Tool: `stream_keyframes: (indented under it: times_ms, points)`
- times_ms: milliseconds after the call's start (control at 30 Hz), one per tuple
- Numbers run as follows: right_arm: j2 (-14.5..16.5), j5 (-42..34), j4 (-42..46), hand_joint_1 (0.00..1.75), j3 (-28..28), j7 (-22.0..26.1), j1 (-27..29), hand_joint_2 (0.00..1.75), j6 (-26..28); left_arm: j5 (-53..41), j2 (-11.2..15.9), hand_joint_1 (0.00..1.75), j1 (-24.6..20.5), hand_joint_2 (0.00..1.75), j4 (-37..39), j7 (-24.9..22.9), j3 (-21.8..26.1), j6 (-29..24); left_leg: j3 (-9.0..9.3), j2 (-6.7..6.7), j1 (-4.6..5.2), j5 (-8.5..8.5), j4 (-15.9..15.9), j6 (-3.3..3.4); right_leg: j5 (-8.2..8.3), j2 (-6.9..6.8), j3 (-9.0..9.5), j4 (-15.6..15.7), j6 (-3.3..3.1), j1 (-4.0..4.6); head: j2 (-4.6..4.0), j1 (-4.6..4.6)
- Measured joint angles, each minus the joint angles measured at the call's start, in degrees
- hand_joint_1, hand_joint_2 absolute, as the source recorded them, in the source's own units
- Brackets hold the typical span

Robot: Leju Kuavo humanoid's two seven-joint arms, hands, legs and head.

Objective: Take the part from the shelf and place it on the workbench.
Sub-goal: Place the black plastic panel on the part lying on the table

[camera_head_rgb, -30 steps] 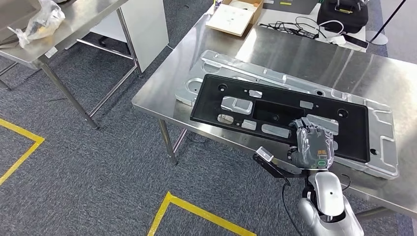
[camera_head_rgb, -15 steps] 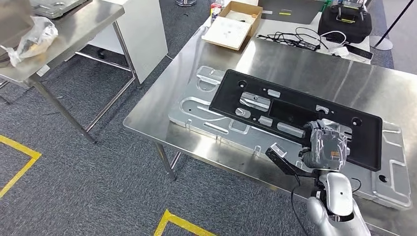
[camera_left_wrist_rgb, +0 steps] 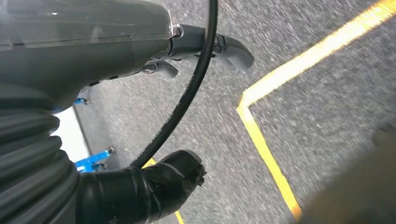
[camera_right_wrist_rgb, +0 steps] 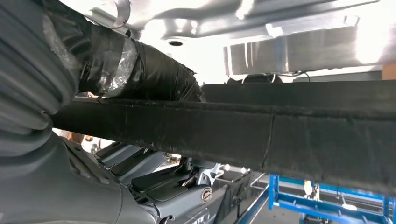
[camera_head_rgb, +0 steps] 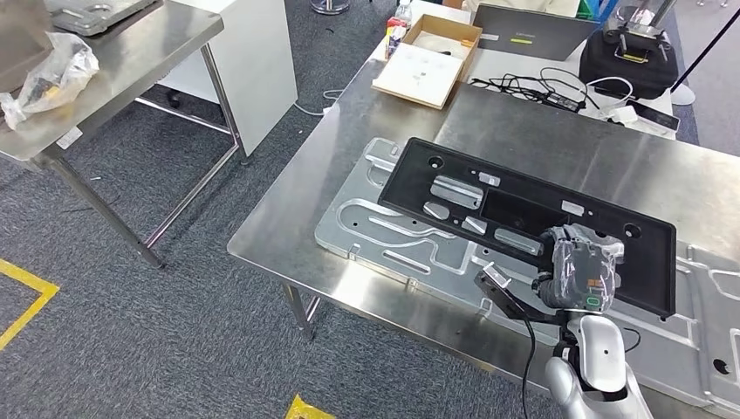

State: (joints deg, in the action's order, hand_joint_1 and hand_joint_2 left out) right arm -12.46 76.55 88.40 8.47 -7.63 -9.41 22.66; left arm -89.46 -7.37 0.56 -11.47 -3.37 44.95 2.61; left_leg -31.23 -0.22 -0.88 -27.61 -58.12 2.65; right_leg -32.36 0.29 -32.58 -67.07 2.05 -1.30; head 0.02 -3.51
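Note:
The part is a long black panel (camera_head_rgb: 524, 205) with several cut-outs. It lies low over a silver stamped plate (camera_head_rgb: 375, 231) on the steel workbench (camera_head_rgb: 279, 236). My right hand (camera_head_rgb: 580, 266) grips the panel's near edge at its right end. In the right wrist view the taped thumb (camera_right_wrist_rgb: 140, 65) lies on one face of the black panel's edge (camera_right_wrist_rgb: 243, 133), and the darker fingers (camera_right_wrist_rgb: 154, 179) are on the other face. My left hand (camera_left_wrist_rgb: 107, 51) hangs over grey carpet with its fingers apart, holding nothing.
At the workbench's far end are a cardboard box (camera_head_rgb: 428, 61), a laptop (camera_head_rgb: 524, 30), a black case (camera_head_rgb: 633, 52) and cables (camera_head_rgb: 541, 83). At the left stands a second steel table (camera_head_rgb: 131, 48) with a plastic bag (camera_head_rgb: 52, 70). Yellow tape (camera_head_rgb: 22, 292) marks the carpet.
The whole picture has shifted, so the camera has moved. The black panel, still in my right hand, now sits further right over the silver plate, baring the plate's left end.

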Motion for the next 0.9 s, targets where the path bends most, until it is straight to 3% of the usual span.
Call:
stream_keyframes:
  times_ms: [67,100,133,167,233,267,300,400,467,567,600,633,667,700,733,800,833,900]
  points:
    - [0.0,0.0,-0.2,1.75,-0.1,0.0,0.2,1.75,0.0,0.0,0.1,0.0,0.1,1.75,0.0,-0.1,0.0,0.0,0.93,-0.11,0.28,-0.84,0.2,0.26,-2.65,-0.03,-5.05,-5.6,0.06,0.05,0.0,0.0]
    - [0.0,0.0,-0.4,1.75,-0.1,0.0,0.4,1.75,0.0,0.0,0.1,0.0,0.2,1.75,0.0,-0.1,0.0,-0.1,1.6,-0.18,0.47,-1.33,0.2,0.28,-3.34,-0.04,-6.73,-6.4,-0.07,0.09,0.0,0.01]
    - [0.0,-0.1,-0.5,1.75,-0.2,0.0,0.5,1.75,0.0,0.0,0.1,0.0,0.2,1.75,0.0,-0.1,0.0,-0.1,2.41,-0.24,0.68,-1.89,0.2,0.26,-2.95,-0.04,-7.52,-5.3,-0.37,0.22,0.0,0.0]
    - [0.0,-0.2,-0.6,1.75,-0.3,0.1,0.6,1.75,0.0,0.0,0.1,0.0,0.3,1.75,0.0,-0.1,0.0,-0.1,3.3,-0.28,0.92,-2.49,0.2,0.23,-1.22,-0.04,-7.5,-2.7,-0.88,0.44,0.0,-0.01]
    - [0.1,-0.6,-0.8,1.75,-0.7,0.4,0.9,1.75,0.0,0.3,0.0,0.0,0.5,1.75,0.0,0.1,0.2,0.0,4.84,-0.35,1.25,-3.83,0.3,0.1,5.34,0.15,-6.82,3.4,-2.44,1.17,0.0,0.13]
    - [0.1,-0.9,-0.9,1.75,-1.0,0.5,1.1,1.75,-0.1,0.7,-0.2,0.0,0.5,1.75,0.0,0.3,0.5,0.0,5.35,-0.46,1.3,-4.49,0.3,-0.12,7.85,0.3,-6.44,5.4,-3.12,1.56,0.0,0.23]
    - [0.1,-1.2,-1.1,1.75,-1.4,0.7,1.3,1.75,-0.2,1.1,-0.3,0.0,0.5,1.75,0.0,0.5,0.8,0.0,5.93,-0.56,1.26,-4.95,0.3,-0.41,9.35,0.44,-6.21,6.3,-3.63,1.9,0.0,0.33]
    - [0.3,-1.8,-2.1,1.75,-2.5,0.7,1.8,1.75,-0.8,1.9,-0.3,0.0,0.0,1.75,0.0,0.8,1.9,0.1,6.82,-0.59,1.21,-5.15,-0.6,-1.23,8.87,0.4,-4.53,7.6,-4.28,1.89,0.0,0.4]
    - [0.4,-2.3,-3.5,1.75,-3.5,0.5,1.9,1.75,-1.2,2.1,-0.2,0.0,-0.2,1.75,0.0,0.8,2.6,0.2,4.79,-0.4,1.16,-5.79,-4.4,-1.67,8.66,0.36,-3.15,8.7,-4.63,1.46,0.0,0.49]
    - [0.7,-3.3,-6.4,1.75,-5.3,0.1,2.1,1.75,-1.9,2.2,-0.2,0.0,-0.3,1.75,0.0,0.7,3.2,0.4,-1.92,-0.26,0.64,-9.78,-13.2,-2.67,7.78,0.35,-2.15,9.0,-4.81,1.26,0.0,0.55]
    - [0.7,-3.6,-7.4,1.75,-6.0,0.0,2.3,1.75,-2.0,2.1,-0.2,0.0,-0.3,1.75,0.0,0.7,3.5,0.4,-3.57,-0.22,0.44,-10.23,-14.4,-3.01,7.38,0.36,-1.87,8.9,-4.65,1.15,0.0,0.56]
    - [0.7,-3.9,-8.2,1.75,-6.6,0.0,2.4,1.75,-2.0,2.1,-0.1,0.0,-0.2,1.75,0.0,0.7,3.7,0.4,-4.3,-0.19,0.24,-9.1,-13.7,-3.31,6.95,0.39,-1.5,8.8,-4.43,1.01,0.0,0.56]
    - [0.7,-4.0,-8.9,1.75,-7.2,0.0,2.4,1.75,-2.1,2.0,0.0,0.0,-0.2,1.75,0.0,0.7,3.9,0.4,-4.11,-0.15,0.06,-6.56,-11.2,-3.55,6.48,0.42,-1.03,8.6,-4.15,0.84,0.0,0.56]
    - [0.7,-4.1,-9.5,1.31,-7.7,0.0,2.4,1.31,-2.1,2.0,0.0,0.0,-0.2,1.75,0.0,0.7,4.1,0.4,-3.33,-0.13,-0.11,-3.49,-7.7,-3.73,5.97,0.44,-0.55,8.4,-3.82,0.69,0.0,0.56]
    - [0.8,-4.2,-10.0,0.87,-8.1,0.0,2.3,0.87,-2.1,1.9,0.0,0.0,-0.1,1.75,0.0,0.6,4.2,0.5,-2.63,-0.15,-0.13,-1.62,-4.7,-3.8,5.54,0.49,-0.11,8.2,-3.48,0.61,0.0,0.56]
    - [0.8,-4.5,-11.1,0.0,-8.9,0.0,2.2,0.0,-2.5,1.9,0.1,0.0,-0.1,1.75,0.0,0.6,4.3,0.6,-2.0,-0.07,0.01,-0.49,-1.6,-3.17,4.92,0.58,0.11,7.9,-2.76,0.73,0.0,0.6]
    - [0.8,-4.8,-11.6,0.0,-9.3,0.0,2.1,0.0,-2.6,1.8,0.1,0.0,-0.1,1.75,0.0,0.6,4.4,0.7,-1.98,-0.04,0.03,-0.69,-1.4,-2.76,4.64,0.6,0.14,7.7,-2.54,0.88,0.0,0.62]
    - [0.8,-5.3,-12.5,0.0,-10.0,0.3,2.0,0.0,-2.7,1.9,0.1,0.0,0.0,1.75,0.0,0.7,4.6,0.8,-1.62,0.02,-0.06,0.35,-1.1,-2.29,4.4,0.59,0.29,7.8,-3.58,1.1,0.0,0.61]
